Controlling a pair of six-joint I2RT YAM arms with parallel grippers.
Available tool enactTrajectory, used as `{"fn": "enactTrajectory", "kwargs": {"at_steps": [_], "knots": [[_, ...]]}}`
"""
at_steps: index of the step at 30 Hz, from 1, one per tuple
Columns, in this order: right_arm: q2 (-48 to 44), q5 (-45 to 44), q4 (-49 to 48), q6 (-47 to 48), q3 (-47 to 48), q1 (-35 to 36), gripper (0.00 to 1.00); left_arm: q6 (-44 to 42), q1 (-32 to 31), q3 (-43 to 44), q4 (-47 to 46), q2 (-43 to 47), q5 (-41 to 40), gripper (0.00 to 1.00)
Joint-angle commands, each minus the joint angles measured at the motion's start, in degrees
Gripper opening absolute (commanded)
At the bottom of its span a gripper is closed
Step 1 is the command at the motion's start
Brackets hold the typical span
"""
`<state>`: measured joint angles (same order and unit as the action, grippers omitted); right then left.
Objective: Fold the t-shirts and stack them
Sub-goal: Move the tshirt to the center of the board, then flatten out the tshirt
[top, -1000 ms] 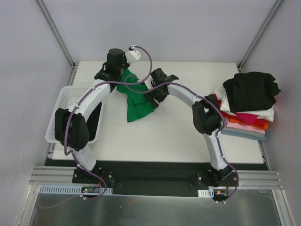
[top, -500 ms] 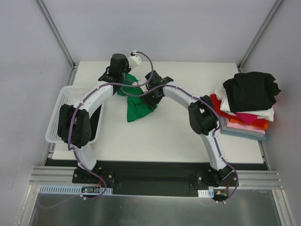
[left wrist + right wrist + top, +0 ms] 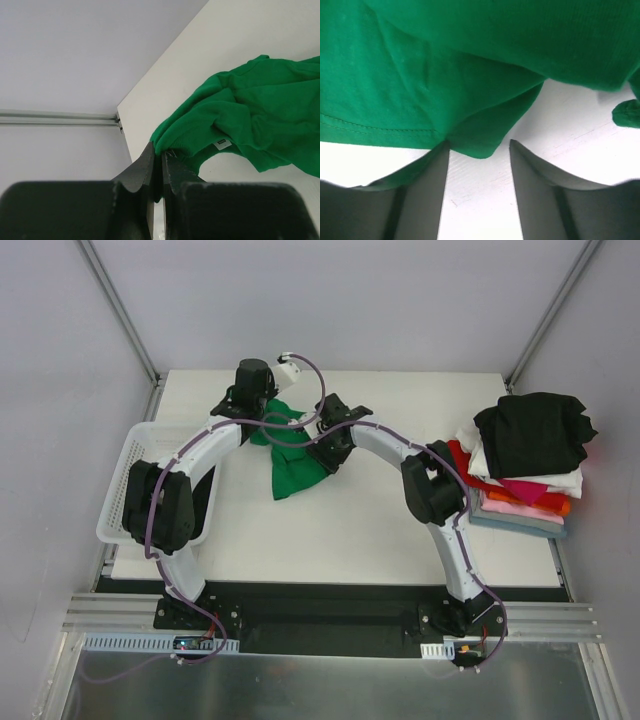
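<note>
Green t-shirt (image 3: 293,465): plain bright green knit, crumpled. It is bunched at its far end and narrows to a point toward 6 o'clock. A stitched hem shows in my right wrist view.
Where it lies: on the white table (image 3: 350,530), at about 11 o'clock from the table's middle, between my two wrists.
Label: a small white tag (image 3: 222,144) sits just inside the neck edge. Its writing is too small to read.
Left gripper (image 3: 159,152): my fingers are pressed together, pinching the shirt's edge at its 12 o'clock end. The cloth drapes away from the pinch onto the table.
Right gripper (image 3: 479,145): my fingers are spread, low over the table. A corner of green cloth lies between the tips and one finger touches its edge, but nothing is clamped.
Stack: folded t-shirts (image 3: 520,490) at the table's 3 o'clock edge. A loosely folded black one (image 3: 535,430) is on top, with white, red, pink and orange layers below.
Basket (image 3: 135,455): white plastic mesh, at the 9 o'clock edge, with my left arm passing over it.
</note>
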<state>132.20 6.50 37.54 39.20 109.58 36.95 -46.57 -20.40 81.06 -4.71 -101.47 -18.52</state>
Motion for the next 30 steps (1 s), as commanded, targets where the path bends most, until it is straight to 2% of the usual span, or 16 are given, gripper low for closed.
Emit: {"fn": "enactTrajectory", "kwargs": {"at_steps": [1, 4, 6, 8, 17, 25, 30], "knots": [[-1.3, 0.4, -0.5, 1.1, -0.3, -0.2, 0.49, -0.6, 0.1, -0.5, -3.1, 2.4, -1.5, 0.00], [-1.1, 0.9, -0.5, 0.9, 0.0, -0.2, 0.39, -0.4, 0.1, -1.4, -3.6, 2.9, -1.5, 0.00], [-1.2, 1.1, -0.3, 0.8, -0.1, -0.1, 0.24, -0.4, 0.2, -2.3, -4.2, 3.4, -1.6, 0.00], [-1.1, 0.7, 0.0, 0.7, -0.1, -0.1, 0.01, -0.4, 0.5, -2.8, -4.5, 3.7, -1.5, 0.00], [-5.7, -3.9, 3.6, 1.8, -3.1, -0.1, 0.01, 0.9, 1.2, -4.6, -5.0, 5.8, -2.0, 0.00], [-18.9, -19.1, 4.4, 3.1, -12.4, -0.6, 0.01, 3.9, 1.9, -7.1, -5.2, 9.4, -1.4, 0.00], [-25.7, -28.2, 7.3, 4.1, -13.9, -1.0, 0.01, 4.1, 2.2, -9.1, -5.2, 12.0, -2.4, 0.00]]}}
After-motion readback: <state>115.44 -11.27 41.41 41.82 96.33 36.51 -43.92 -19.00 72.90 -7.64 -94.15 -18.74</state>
